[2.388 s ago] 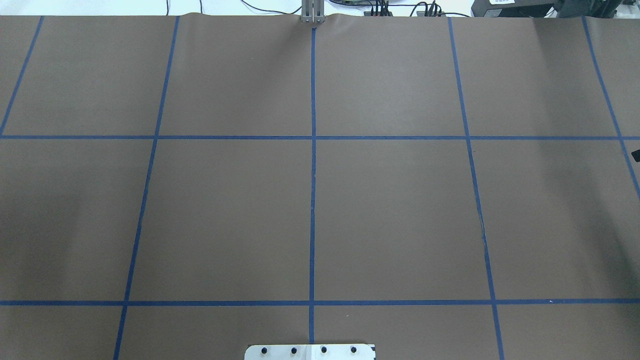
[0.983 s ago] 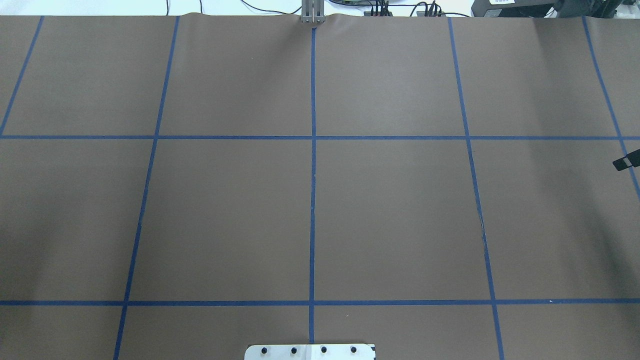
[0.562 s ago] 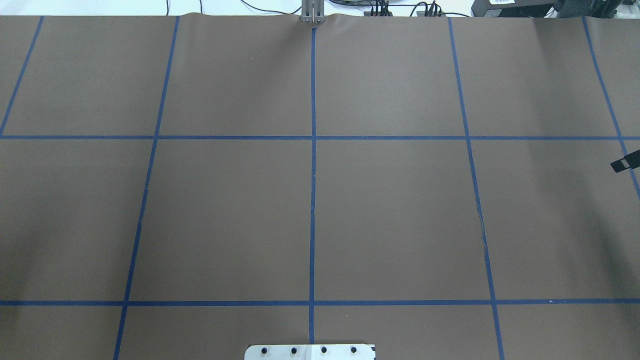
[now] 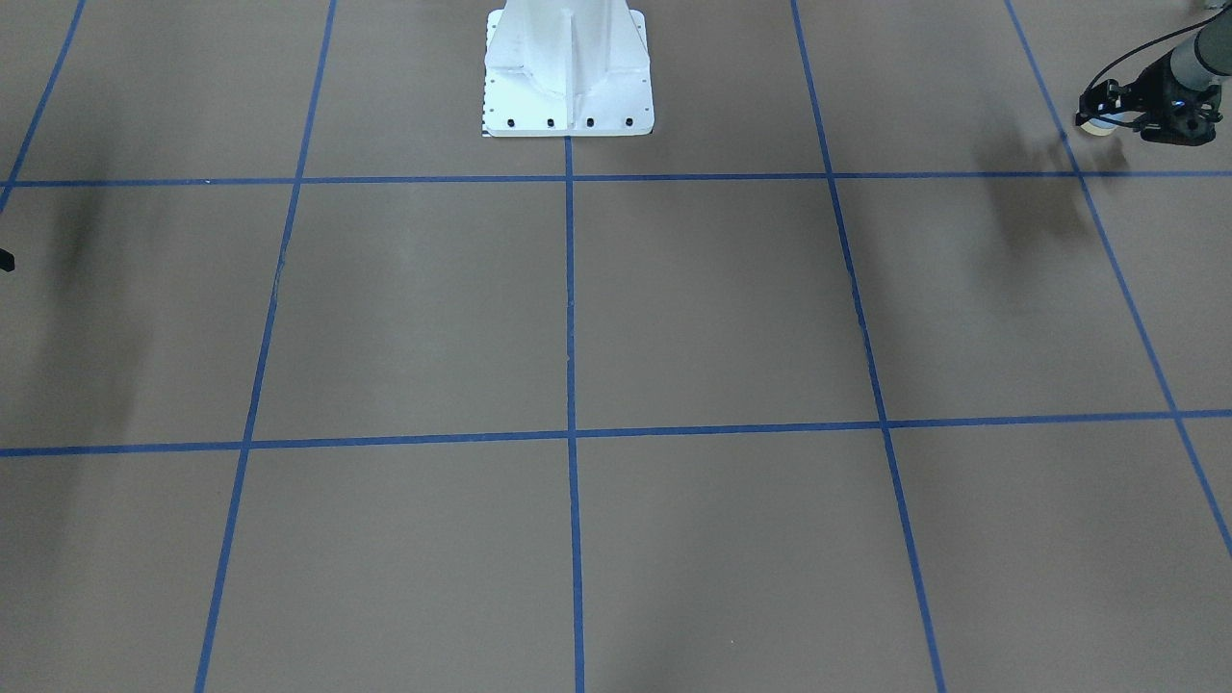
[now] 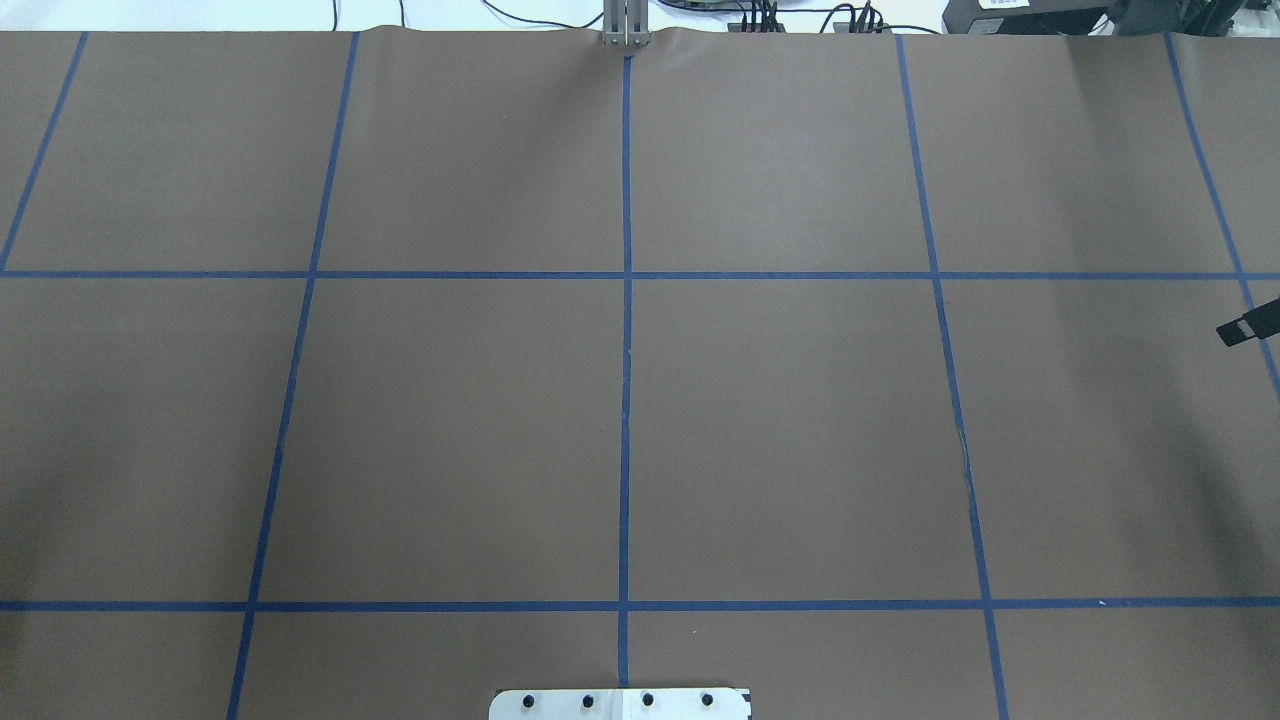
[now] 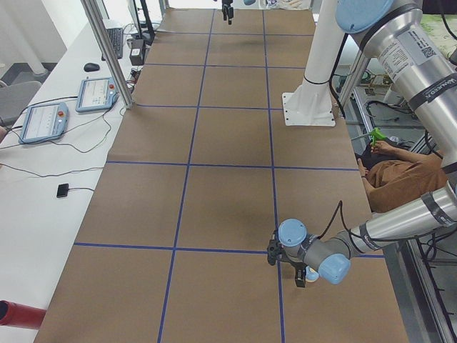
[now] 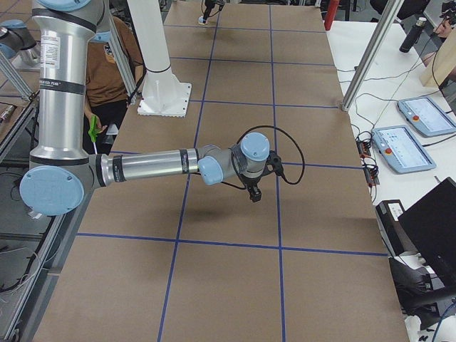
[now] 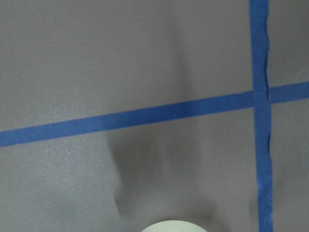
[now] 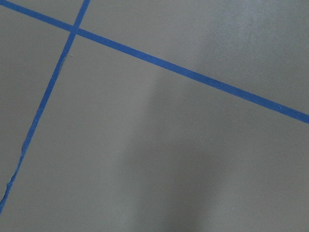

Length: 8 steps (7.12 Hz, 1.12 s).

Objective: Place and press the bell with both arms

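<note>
You have the task only at its beginning. The small call bell with a cream round rim (image 4: 1095, 126) is on the table, as far as I can judge. It lies under the left arm's black gripper (image 4: 1105, 108), far out at the robot's left end of the brown paper-covered table with blue tape lines (image 4: 674, 308), near a crossing of two lines. The shadow lies apart from it and is the arm's. The fingers do not seem to pinch the bell yet, but they are very small in the front-facing view, and the left wrist view shows only a cream arc at its lower edge. The right arm's black gripper (image 7: 253, 192) hovers over the other end of the table, well apart from the bell. You cannot tell whether its fingers are spread or pressed together. What is left is nearly everything: grasp the bell, bring it in, set it down, release it, and press it.
</note>
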{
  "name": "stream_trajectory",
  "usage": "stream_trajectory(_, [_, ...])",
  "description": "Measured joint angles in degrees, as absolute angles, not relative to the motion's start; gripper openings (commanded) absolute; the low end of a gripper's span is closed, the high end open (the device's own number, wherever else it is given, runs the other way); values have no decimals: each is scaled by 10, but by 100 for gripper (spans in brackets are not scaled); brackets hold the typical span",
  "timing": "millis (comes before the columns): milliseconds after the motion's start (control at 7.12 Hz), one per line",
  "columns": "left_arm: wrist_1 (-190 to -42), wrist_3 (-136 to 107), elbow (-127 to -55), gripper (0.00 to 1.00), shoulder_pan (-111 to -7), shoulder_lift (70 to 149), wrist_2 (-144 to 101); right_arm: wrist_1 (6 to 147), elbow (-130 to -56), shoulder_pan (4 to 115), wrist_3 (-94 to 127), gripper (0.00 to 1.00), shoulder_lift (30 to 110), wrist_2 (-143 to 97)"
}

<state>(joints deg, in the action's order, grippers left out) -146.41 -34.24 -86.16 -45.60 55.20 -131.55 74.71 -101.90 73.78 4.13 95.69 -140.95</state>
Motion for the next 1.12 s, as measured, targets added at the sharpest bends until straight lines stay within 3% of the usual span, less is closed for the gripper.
stream_trajectory(1124, [-1471,-368,-856,100,-427,544,-1320,717,-1018,737,44,100,957,-1409])
